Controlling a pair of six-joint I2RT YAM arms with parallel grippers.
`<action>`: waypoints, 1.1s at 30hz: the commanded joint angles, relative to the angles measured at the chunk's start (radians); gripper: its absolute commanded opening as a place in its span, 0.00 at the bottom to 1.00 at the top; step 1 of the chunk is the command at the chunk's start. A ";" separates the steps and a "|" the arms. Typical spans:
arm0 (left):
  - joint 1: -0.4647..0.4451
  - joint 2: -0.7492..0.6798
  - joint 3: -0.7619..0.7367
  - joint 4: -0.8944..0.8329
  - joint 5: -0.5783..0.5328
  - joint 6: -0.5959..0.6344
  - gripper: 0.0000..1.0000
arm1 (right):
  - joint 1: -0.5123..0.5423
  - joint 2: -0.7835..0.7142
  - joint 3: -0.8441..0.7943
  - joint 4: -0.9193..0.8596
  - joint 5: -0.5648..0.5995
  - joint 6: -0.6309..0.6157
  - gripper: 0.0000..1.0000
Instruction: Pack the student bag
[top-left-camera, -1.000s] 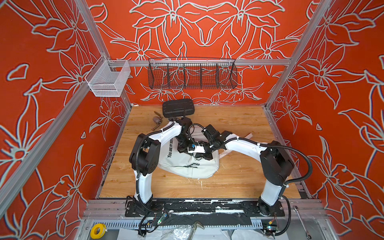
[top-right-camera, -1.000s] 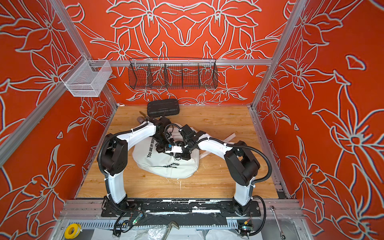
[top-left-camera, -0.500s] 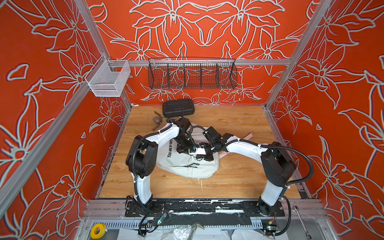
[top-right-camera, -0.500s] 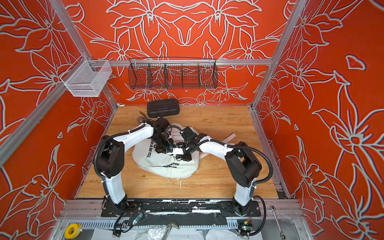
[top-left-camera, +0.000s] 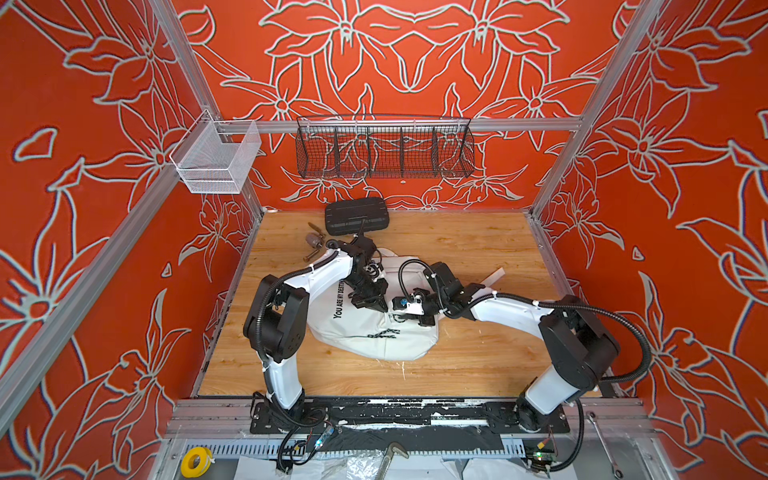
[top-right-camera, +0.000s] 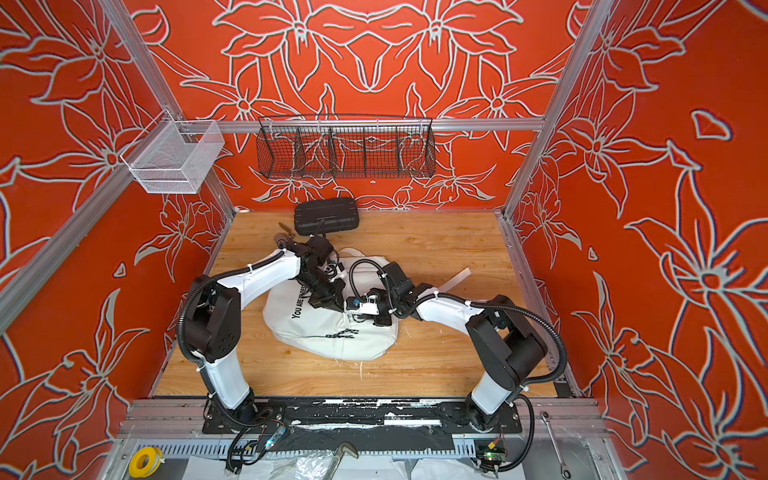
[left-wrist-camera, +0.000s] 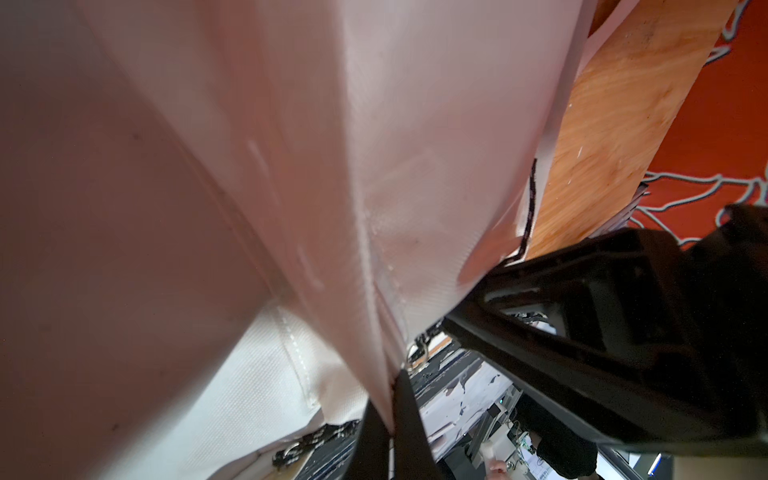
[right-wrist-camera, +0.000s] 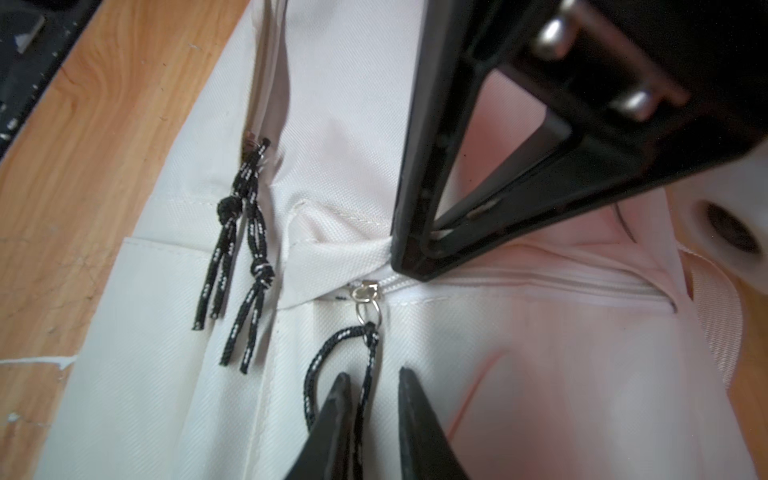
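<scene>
— Student bag (top-left-camera: 374, 332), the large white fabric backpack with black lettering, lies flat directly under both grippers. How far along is the packing?
— Hard to judge. The left gripper (right-wrist-camera: 406, 264) is clamped on a fold of its fabric beside the zip slider (right-wrist-camera: 365, 291). The right gripper (right-wrist-camera: 372, 374) stands slightly parted, with the black-and-white cord pull (right-wrist-camera: 316, 374) loose in the gap. The zip looks shut along the stretch I can see.
— Anything left outside?
— Beyond the left gripper, a black ribbed hard case (top-left-camera: 356, 216) and small metal pieces (top-left-camera: 314, 243) sit on the wooden floor (top-left-camera: 478, 249), probably unpacked. Both arms crowd the pocket.
</scene>
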 joint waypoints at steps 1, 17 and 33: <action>0.005 -0.033 0.016 -0.047 0.042 0.030 0.00 | 0.001 -0.042 -0.003 0.008 -0.049 -0.060 0.29; 0.005 -0.038 -0.004 -0.014 0.057 0.011 0.00 | 0.038 0.078 0.129 -0.116 -0.052 0.042 0.29; 0.005 -0.032 0.012 -0.018 0.057 0.012 0.00 | 0.046 0.147 0.189 -0.170 -0.025 0.048 0.02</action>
